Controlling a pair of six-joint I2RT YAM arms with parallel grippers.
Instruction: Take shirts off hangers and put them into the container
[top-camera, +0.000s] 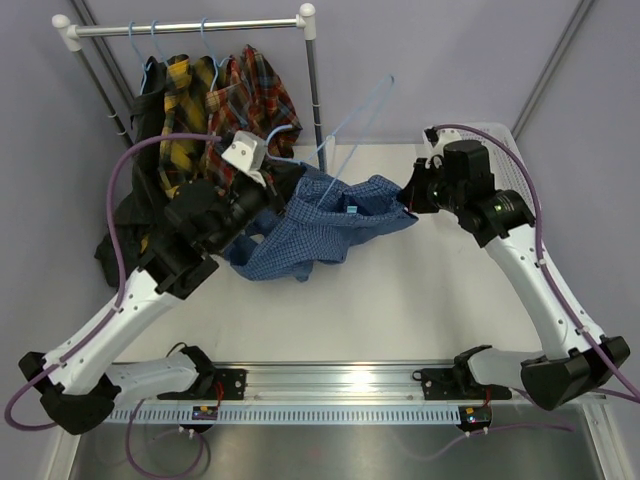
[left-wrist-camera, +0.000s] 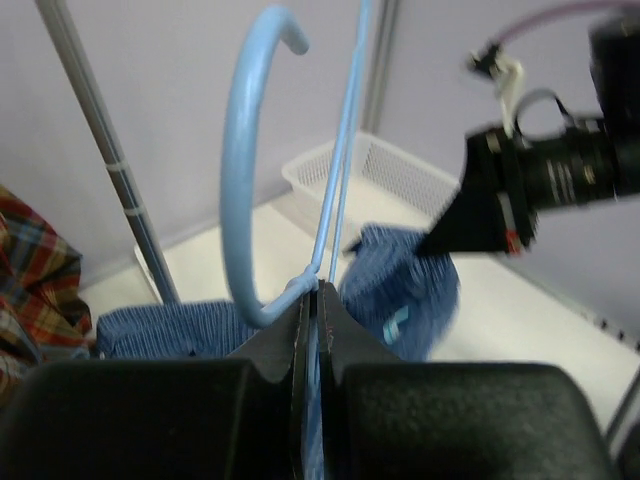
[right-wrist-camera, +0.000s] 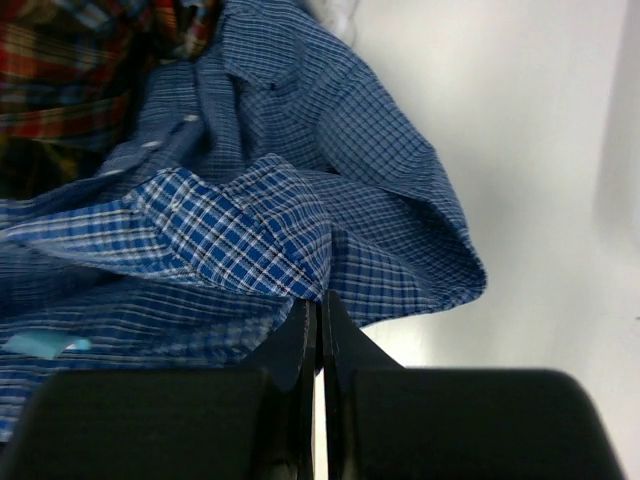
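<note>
- The left gripper (left-wrist-camera: 312, 305) was seen with its jaws pressed together on the wire of a light-blue hanger (left-wrist-camera: 236, 170), just below the hook. In the top view this grip was masked by the wrist.
- The hanger was held tilted up and to the right above the tabletop (top-camera: 400, 290). Its upper wires were cut off by the top edge of the left wrist view.
- The blue check shirt (top-camera: 330, 220) was bunched on the tabletop between the two arms. How much of it was threaded on the hanger could not be made out.
- The right gripper (right-wrist-camera: 318, 305) was shown with its jaws closed narrowly on a fold at the shirt's right edge.
- The container (left-wrist-camera: 395, 175) was seen in the left wrist view, at the far right, blurred and partly covered by the hanger wires and the shirt.
- On the rail (top-camera: 190, 28) at the far left were hung a black shirt (top-camera: 135, 200), a yellow-black plaid shirt (top-camera: 180, 100) and a red plaid shirt (top-camera: 255, 90), their lower parts hidden by the left arm.
</note>
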